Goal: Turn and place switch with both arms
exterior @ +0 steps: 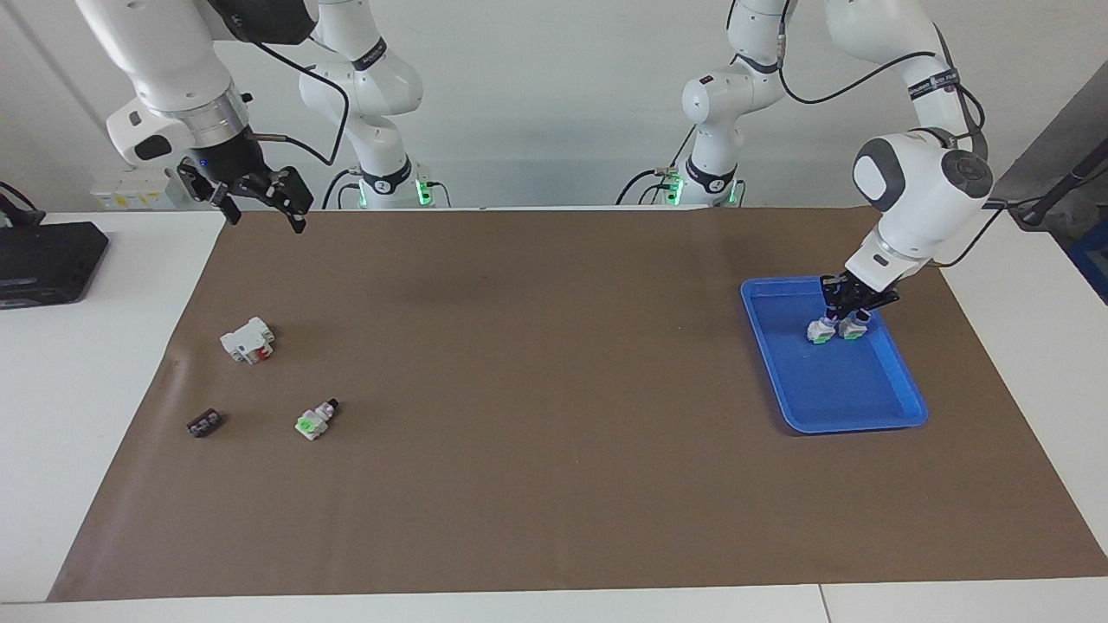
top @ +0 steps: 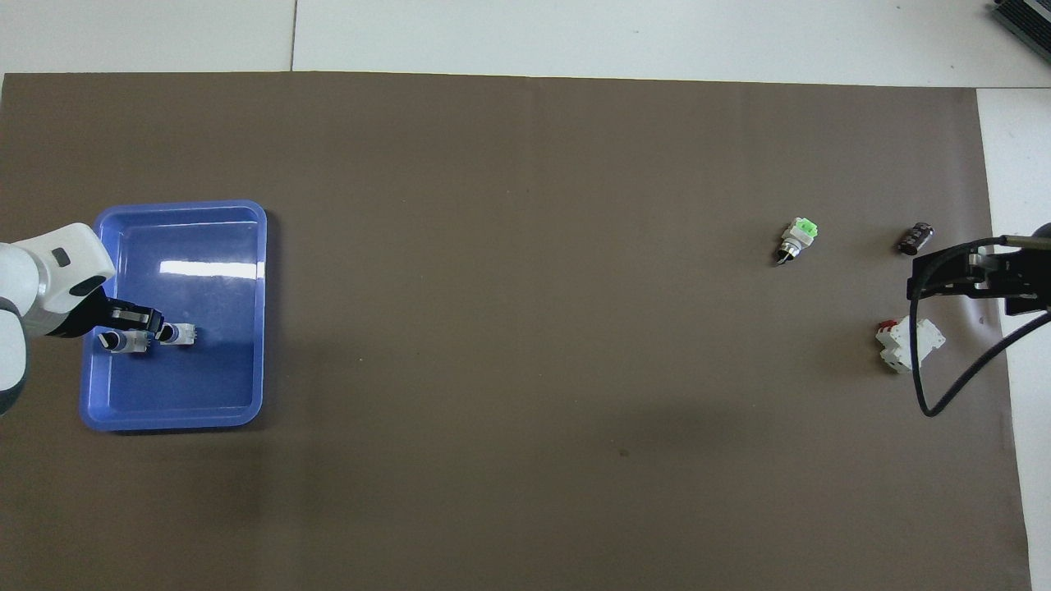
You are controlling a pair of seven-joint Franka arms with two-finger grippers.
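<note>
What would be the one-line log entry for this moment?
left claw: down in blue tray, at two green-faced switches | right claw: raised, waiting, open | third green switch: on mat

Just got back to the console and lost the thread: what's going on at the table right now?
The left claw is down in the blue tray, at two small white switches with green faces standing side by side there. The right claw waits in the air at its own end of the table. On the brown mat below it lie another green-faced switch, a white block with red parts and a small dark part.
</note>
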